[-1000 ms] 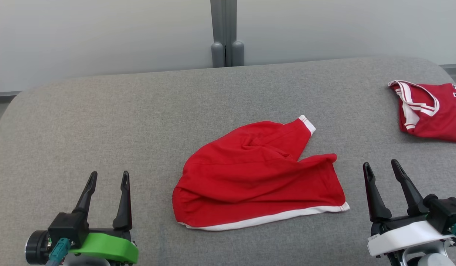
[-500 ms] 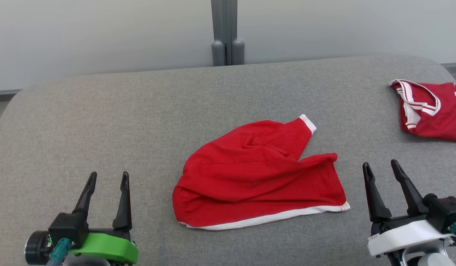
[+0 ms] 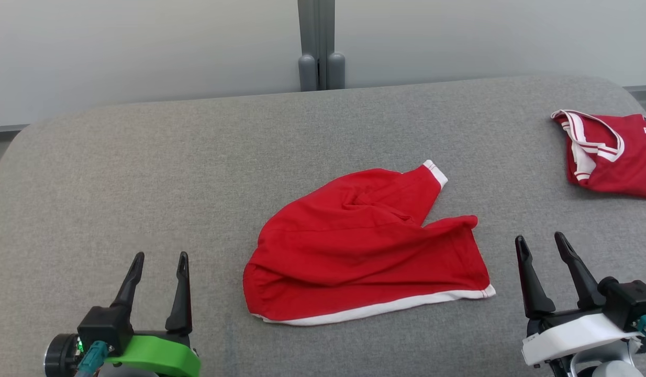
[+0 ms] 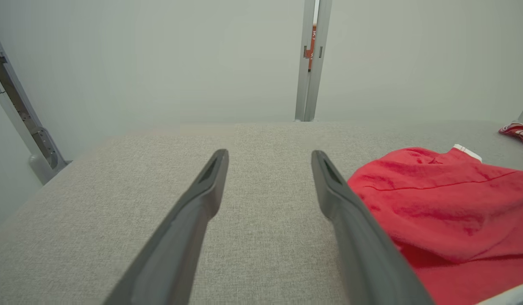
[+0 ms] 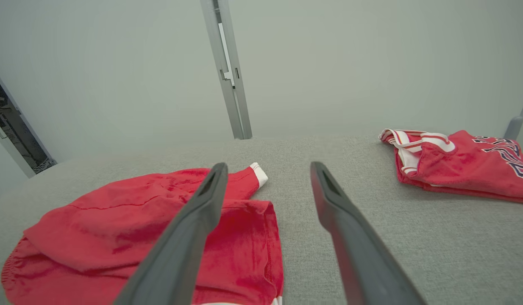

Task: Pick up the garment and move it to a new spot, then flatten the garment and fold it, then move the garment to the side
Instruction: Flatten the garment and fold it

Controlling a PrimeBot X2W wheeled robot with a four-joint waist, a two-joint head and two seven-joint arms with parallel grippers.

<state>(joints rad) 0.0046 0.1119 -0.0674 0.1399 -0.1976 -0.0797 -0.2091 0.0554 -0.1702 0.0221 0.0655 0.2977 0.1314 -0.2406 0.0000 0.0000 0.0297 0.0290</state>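
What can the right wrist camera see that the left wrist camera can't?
Right wrist camera: the right gripper, open, and the letters on the red jersey. Left wrist camera: the left gripper, open, and a metal rail. Both: the red shorts, the grey cushion, the grey post and a bit of jersey.

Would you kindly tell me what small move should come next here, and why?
Probably reach the left gripper and right gripper in toward the red garment: both stand open beside it without touching, while it lies crumpled on the grey surface.
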